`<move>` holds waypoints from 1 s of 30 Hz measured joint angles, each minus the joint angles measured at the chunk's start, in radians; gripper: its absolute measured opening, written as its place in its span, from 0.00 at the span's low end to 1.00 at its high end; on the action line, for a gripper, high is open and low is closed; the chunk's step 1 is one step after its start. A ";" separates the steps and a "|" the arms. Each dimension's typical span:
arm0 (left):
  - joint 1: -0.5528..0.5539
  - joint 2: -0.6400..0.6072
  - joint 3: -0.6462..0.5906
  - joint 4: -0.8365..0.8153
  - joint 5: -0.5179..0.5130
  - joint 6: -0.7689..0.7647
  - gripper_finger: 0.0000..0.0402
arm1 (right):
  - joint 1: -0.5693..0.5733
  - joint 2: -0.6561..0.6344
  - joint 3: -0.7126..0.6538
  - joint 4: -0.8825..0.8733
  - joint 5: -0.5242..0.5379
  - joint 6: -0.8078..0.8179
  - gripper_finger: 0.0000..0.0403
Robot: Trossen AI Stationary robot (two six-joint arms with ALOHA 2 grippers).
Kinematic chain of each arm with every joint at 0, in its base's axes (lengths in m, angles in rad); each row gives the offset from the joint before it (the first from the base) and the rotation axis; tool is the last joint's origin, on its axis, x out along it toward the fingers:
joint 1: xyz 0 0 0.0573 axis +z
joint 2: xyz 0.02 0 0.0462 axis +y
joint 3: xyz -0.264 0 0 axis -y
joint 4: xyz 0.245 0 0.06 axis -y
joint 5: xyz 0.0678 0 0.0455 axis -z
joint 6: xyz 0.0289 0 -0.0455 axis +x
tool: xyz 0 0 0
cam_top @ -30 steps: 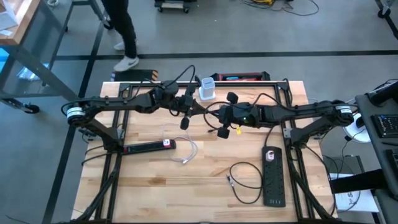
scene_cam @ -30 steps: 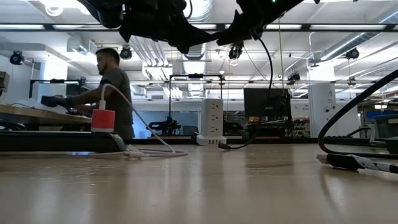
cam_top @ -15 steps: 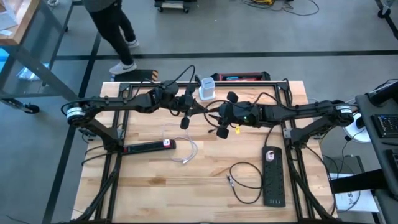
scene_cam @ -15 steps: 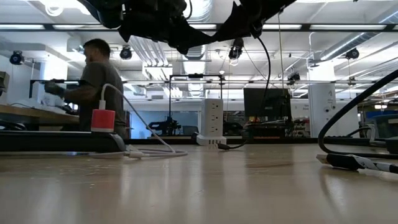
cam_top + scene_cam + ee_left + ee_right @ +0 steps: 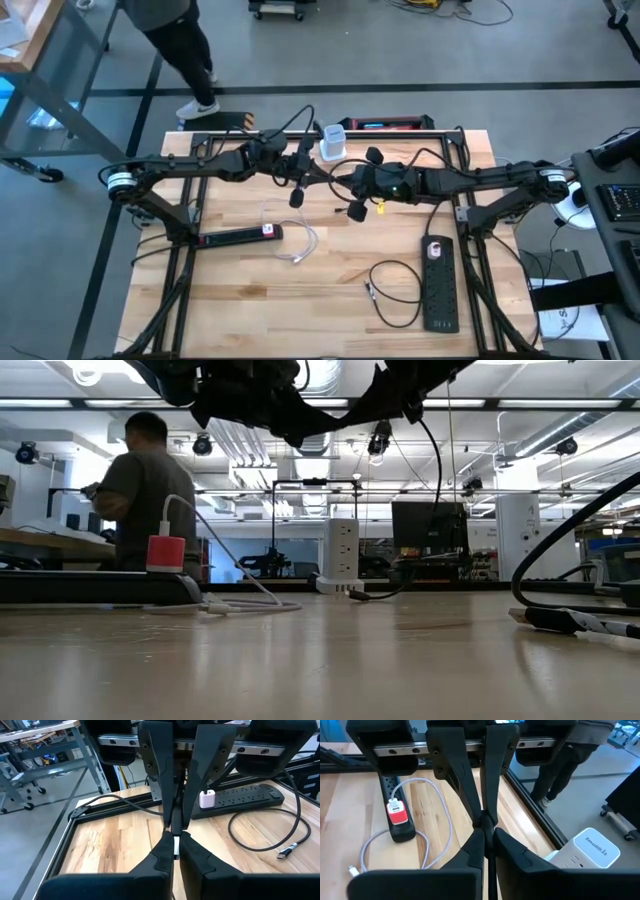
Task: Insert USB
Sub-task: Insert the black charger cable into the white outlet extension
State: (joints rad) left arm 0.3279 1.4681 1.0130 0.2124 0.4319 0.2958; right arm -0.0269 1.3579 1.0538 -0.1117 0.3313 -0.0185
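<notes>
Both arms meet tip to tip in the air above the middle of the table (image 5: 250, 300). The left gripper (image 5: 173, 845) is pressed together on a thin pale piece, judged to be the USB plug (image 5: 175, 849). Directly facing it, the right gripper (image 5: 487, 827) is clamped on the black cable (image 5: 432, 470), which hangs from it and runs down toward the table. Just beyond the two grippers, at the table's far edge, stands the white power tower (image 5: 333, 143), the likely target. Well off to the right gripper's side lies a black power strip (image 5: 250, 795) carrying a white charger (image 5: 207, 799). A person (image 5: 135, 490) stands past the table. Risks noted: with both claws on one lead, any uneven pull could twist the plug in the pinch or draw it out. A plug held askew would then jam at the port or push the light tower back. How the plug is turned cannot be told.
</notes>
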 joint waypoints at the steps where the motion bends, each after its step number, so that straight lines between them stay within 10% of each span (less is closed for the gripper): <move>1: 0.000 0.000 0.000 -0.004 -0.001 0.000 0.02 | 0.000 0.000 0.000 -0.002 -0.002 0.000 0.02; 16: 0.001 0.002 -0.001 0.002 -0.011 0.010 0.33 | 0.000 0.002 0.000 -0.004 -0.033 -0.018 0.01; 30: 0.001 0.002 -0.002 -0.010 -0.004 0.015 0.34 | 0.000 0.002 0.000 -0.002 -0.047 -0.032 0.01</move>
State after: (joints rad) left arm 0.3290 1.4704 1.0111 0.2028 0.4278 0.3107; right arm -0.0269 1.3598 1.0534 -0.1139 0.2840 -0.0502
